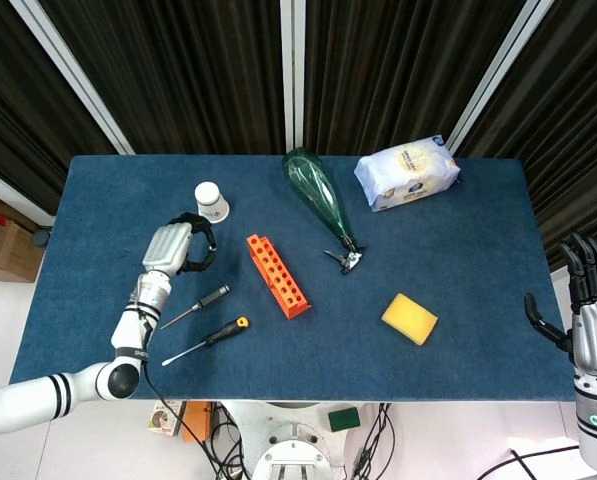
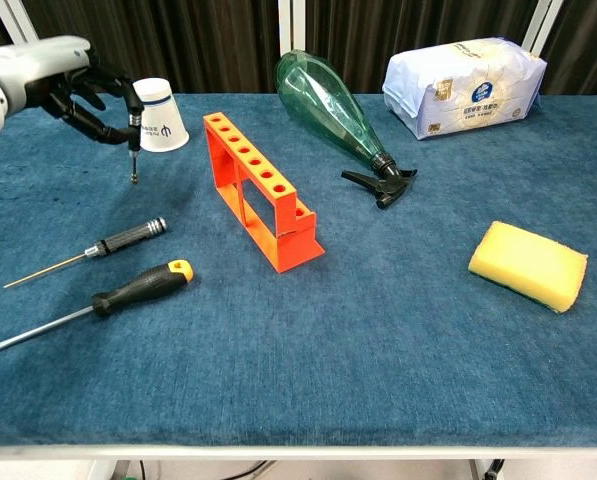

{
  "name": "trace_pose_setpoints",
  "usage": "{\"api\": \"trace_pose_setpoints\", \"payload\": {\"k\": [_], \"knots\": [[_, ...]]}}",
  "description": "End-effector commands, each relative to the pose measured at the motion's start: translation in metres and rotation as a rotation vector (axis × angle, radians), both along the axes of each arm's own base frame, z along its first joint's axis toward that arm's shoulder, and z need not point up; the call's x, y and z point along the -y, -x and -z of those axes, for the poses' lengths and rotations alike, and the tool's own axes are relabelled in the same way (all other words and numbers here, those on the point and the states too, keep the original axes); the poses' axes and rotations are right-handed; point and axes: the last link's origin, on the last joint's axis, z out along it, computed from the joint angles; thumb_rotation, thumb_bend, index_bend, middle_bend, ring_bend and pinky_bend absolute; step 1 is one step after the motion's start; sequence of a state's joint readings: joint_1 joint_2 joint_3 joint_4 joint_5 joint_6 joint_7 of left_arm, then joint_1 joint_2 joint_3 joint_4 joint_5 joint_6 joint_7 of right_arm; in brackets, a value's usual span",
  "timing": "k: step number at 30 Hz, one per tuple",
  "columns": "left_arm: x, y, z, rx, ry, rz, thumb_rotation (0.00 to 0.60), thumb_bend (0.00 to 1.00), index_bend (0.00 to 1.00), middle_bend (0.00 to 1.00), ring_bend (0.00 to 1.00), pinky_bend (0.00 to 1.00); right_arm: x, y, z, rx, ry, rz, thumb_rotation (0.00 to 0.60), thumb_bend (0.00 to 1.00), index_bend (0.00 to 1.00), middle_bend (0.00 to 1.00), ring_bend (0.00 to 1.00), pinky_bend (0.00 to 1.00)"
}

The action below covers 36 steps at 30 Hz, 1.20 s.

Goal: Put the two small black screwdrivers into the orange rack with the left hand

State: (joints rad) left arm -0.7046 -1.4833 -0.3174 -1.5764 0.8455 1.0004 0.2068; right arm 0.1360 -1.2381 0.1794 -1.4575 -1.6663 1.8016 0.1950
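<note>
Held screwdriver [image 2: 134, 148]: a small black screwdriver hangs nearly upright, tip down, above the table, just in front of the paper cup.
Left hand [image 2: 70, 82]: raised over the table's left side, its fingers curled around the top of that screwdriver; in the head view [image 1: 176, 248] it sits just in front of the cup, left of the rack.
Second small screwdriver [image 2: 88, 250]: lies flat on the table, left of the rack, its thin shaft pointing toward the left edge.
Orange rack [image 2: 260, 188]: stands on the table near the middle, a long narrow frame with a row of holes along its top, all empty.
Larger screwdriver [image 2: 96, 301]: black handle with an orange end, lying just in front of the second small one.
Paper cup [image 2: 158, 115]: white, upside down, behind the held tool.
Spray bottle [image 2: 338, 115]: green, on its side, right of the rack.
Sponge [image 2: 528, 265]: yellow, toward the right.
White packet [image 2: 465, 85]: at the far right corner.
Right hand [image 1: 590, 300]: beside the table's right edge, fingers spread, holding nothing.
Table [image 2: 378, 340]: covered in blue cloth.
</note>
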Motion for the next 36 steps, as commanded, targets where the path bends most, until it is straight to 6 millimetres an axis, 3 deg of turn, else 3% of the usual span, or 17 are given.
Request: {"api": "trace_pose_setpoints", "payload": {"k": [1, 18, 23, 36], "knots": [[0.004, -0.011, -0.012, 0.14, 0.002, -0.02, 0.6, 0.36, 0.59, 0.29, 0.16, 0.21, 0.0, 0.001, 0.0, 0.002, 0.0, 0.002, 0.6, 0.37, 0.0, 0.0, 0.0, 0.0], [0.02, -0.076, -0.043, 0.267, 0.01, 0.12, 0.6, 0.37, 0.6, 0.3, 0.16, 0.21, 0.0, 0.001, 0.001, 0.005, -0.003, 0.0, 0.6, 0.37, 0.0, 0.0, 0.0, 0.0], [0.019, -0.086, -0.037, 0.253, 0.02, 0.132, 0.6, 0.37, 0.6, 0.3, 0.16, 0.21, 0.001, 0.003, 0.002, 0.009, -0.007, 0.004, 0.6, 0.37, 0.0, 0.0, 0.0, 0.0], [0.018, -0.089, -0.015, 0.24, 0.055, 0.114, 0.6, 0.37, 0.61, 0.3, 0.16, 0.21, 0.001, 0.008, 0.001, 0.015, -0.009, 0.016, 0.6, 0.37, 0.0, 0.0, 0.0, 0.0]]}}
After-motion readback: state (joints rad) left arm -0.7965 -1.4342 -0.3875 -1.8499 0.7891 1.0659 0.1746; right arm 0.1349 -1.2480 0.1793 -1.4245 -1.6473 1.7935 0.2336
